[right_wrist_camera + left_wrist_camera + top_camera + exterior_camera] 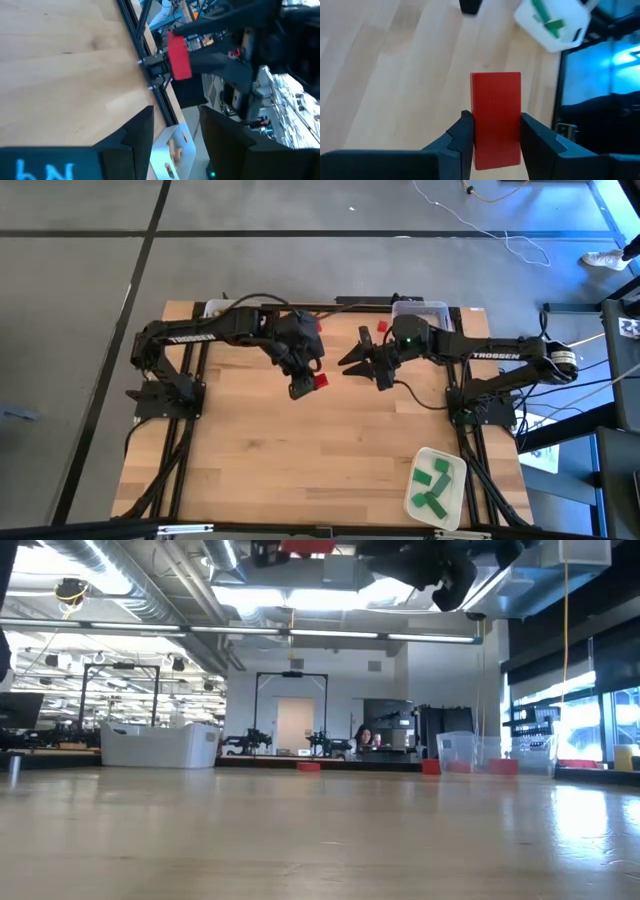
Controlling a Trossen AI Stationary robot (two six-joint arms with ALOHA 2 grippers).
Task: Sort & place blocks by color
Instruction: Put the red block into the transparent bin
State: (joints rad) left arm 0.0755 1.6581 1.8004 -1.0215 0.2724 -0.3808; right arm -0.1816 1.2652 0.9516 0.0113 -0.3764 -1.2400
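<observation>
A red block (496,117) sits between the fingers of my left gripper (305,385), high over the middle of the wooden table (300,470). It also shows in the right wrist view (179,56). My right gripper (352,360) hangs just to its right, open, with nothing between its fingers (135,135). More red blocks (308,767) (431,767) lie flat near the table's far edge. Several green blocks (432,480) lie in a white tray (450,505) at the near right corner. My left gripper pinches the red block by its two long sides (476,125) between its two fingers. The fingers slant down and lie along the block, whose far end (496,80) sticks out past the fingertips. The block is lifted clear of the table.
Clear bins (425,310) (218,308) stand at the table's far edge. A light container with tan blocks (172,150) shows past the table's edge in the right wrist view. The near and middle parts of the tabletop are bare wood.
</observation>
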